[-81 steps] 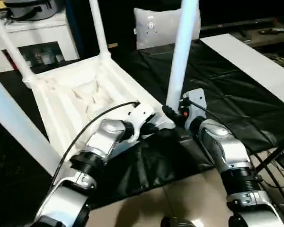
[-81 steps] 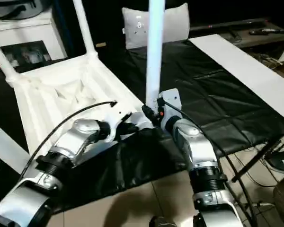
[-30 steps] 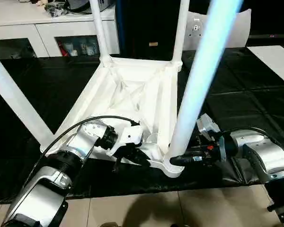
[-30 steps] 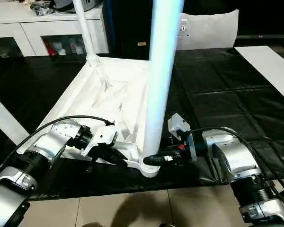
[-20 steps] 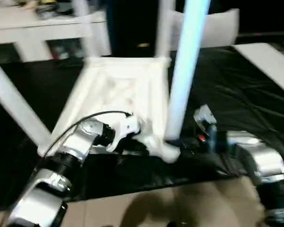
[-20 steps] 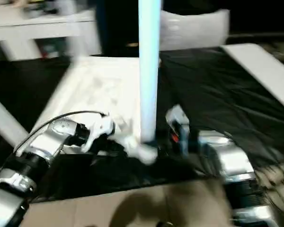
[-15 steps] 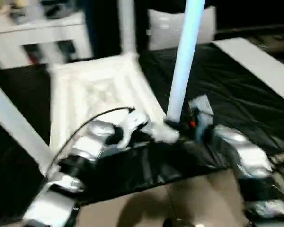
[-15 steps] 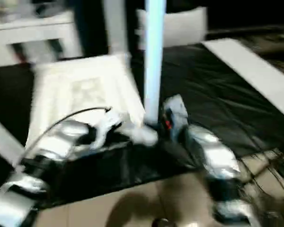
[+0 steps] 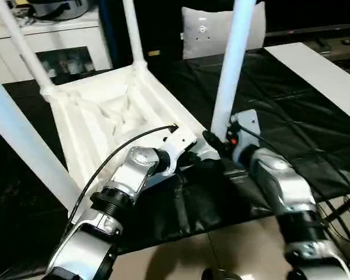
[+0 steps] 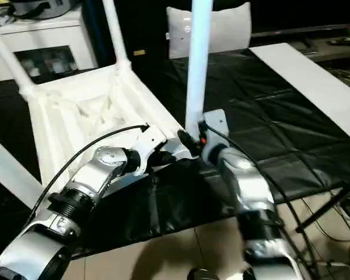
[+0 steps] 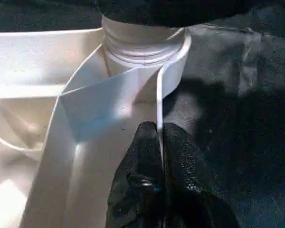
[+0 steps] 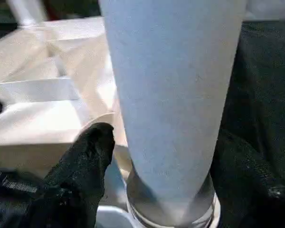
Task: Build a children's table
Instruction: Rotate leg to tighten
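The children's table top (image 9: 105, 116) lies upside down on the black cover, ribbed side up. Legs stand in its corner sockets: two far ones (image 9: 133, 29) (image 9: 20, 44), one near left (image 9: 23, 146), and one at the near right corner (image 9: 230, 70). My left gripper (image 11: 159, 142) is shut on the top's thin rim, just beside that near right socket (image 11: 142, 47). My right gripper (image 12: 166, 156) straddles the base of the near right leg (image 12: 171, 85). Its black fingers (image 12: 90, 156) stand on either side, and a narrow gap shows on one side.
The black-covered work surface (image 9: 286, 116) ends just before my forearms, with tiled floor (image 9: 233, 256) below. A white cabinet with glass doors (image 9: 64, 49) and a pale cushion (image 9: 213, 29) stand at the back. A white board (image 9: 321, 76) lies on the right.
The whole picture has swung, which is the camera moving. Both grippers stay at the near right corner, and the table top and its legs keep their places.
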